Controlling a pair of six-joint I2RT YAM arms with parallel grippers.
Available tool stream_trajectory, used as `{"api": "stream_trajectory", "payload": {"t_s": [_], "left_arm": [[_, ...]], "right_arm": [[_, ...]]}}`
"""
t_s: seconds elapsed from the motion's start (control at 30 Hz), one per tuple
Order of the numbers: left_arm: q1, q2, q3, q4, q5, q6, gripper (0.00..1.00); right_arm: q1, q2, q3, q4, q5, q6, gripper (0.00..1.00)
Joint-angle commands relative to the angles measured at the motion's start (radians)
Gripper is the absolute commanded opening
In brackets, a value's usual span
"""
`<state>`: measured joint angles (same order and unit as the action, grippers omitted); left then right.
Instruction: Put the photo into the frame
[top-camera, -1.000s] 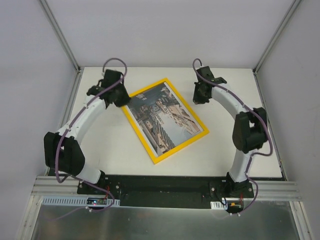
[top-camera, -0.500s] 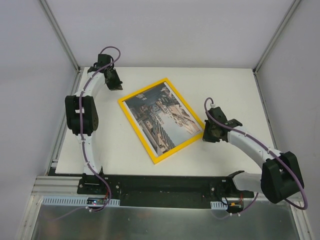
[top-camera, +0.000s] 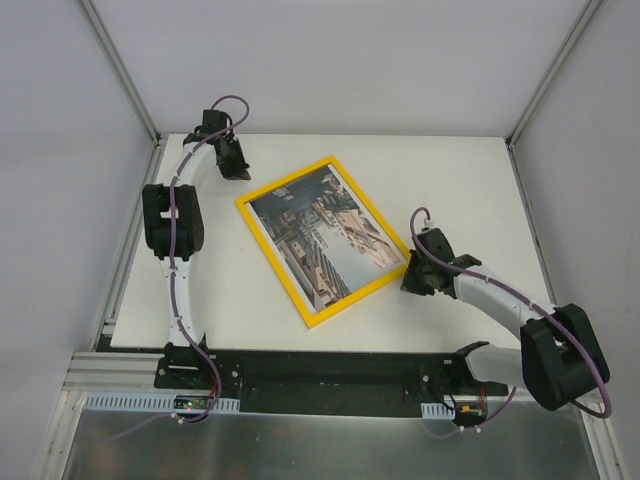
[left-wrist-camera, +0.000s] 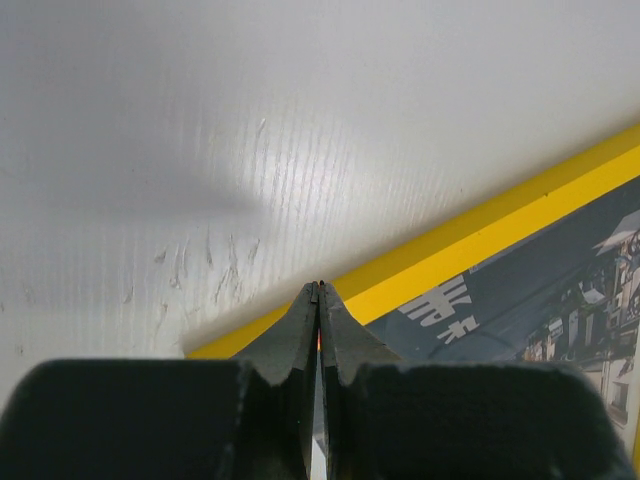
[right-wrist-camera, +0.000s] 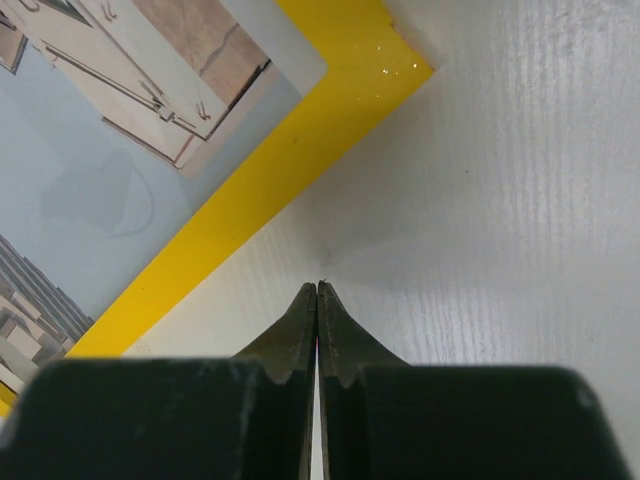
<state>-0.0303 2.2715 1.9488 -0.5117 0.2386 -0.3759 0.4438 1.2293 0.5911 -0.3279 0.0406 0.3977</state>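
Looking down on a thin, bright yellow rectangular picture frame lying flat and askew in the middle of the white tabletop, with the rectangular paper print of a narrow city street seated inside its border, picture side up. Shows no corner riding over the yellow, though the overhead view is too small to vouch for every edge.

Compared with a second ago, finds the left fingers drawn back toward the far left corner of the tabletop. Shows them pressed together on nothing, tips poised at the outer edge of the yellow border near the frame's left corner.

Finds the right fingers swung round from the frame's far right side to its near right corner, still fully shut, gripping nothing, tips over bare tabletop just beside the border.

Sees frame and print barely shifted meanwhile. Reads as insertion done and both grippers shut on nothing; leaves the askew frame still to be straightened.
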Motion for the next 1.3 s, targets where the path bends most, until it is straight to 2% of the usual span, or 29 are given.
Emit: {"api": "stream_trajectory", "payload": {"t_s": [0.0,0.23,0.47,0.8,1.03,1.13,1.27], "left_arm": [[0.017,0.049,0.070,-0.004,0.016,-0.004,0.00],[0.017,0.108,0.076,-0.020,0.033,-0.073,0.00],[0.017,0.103,0.035,-0.063,-0.004,-0.086,0.00],[0.015,0.016,-0.128,-0.105,0.013,-0.069,0.00],[-0.031,-0.185,-0.416,-0.106,-0.051,-0.141,0.00],[-0.097,-0.321,-0.617,-0.065,-0.100,-0.196,0.00],[-0.207,-0.530,-0.946,0.068,-0.131,-0.311,0.00]], "right_arm": [[0.003,0.019,-0.016,0.087,-0.021,0.038,0.01],[0.013,0.074,-0.024,0.135,-0.027,0.061,0.01],[0.010,0.136,0.007,0.151,-0.012,0.053,0.01],[-0.071,0.272,0.114,0.141,-0.027,0.009,0.01],[-0.131,0.442,0.363,0.011,-0.030,-0.075,0.01],[-0.152,0.542,0.505,-0.054,-0.068,-0.111,0.01],[-0.171,0.694,0.711,-0.167,-0.068,-0.161,0.01]]}}
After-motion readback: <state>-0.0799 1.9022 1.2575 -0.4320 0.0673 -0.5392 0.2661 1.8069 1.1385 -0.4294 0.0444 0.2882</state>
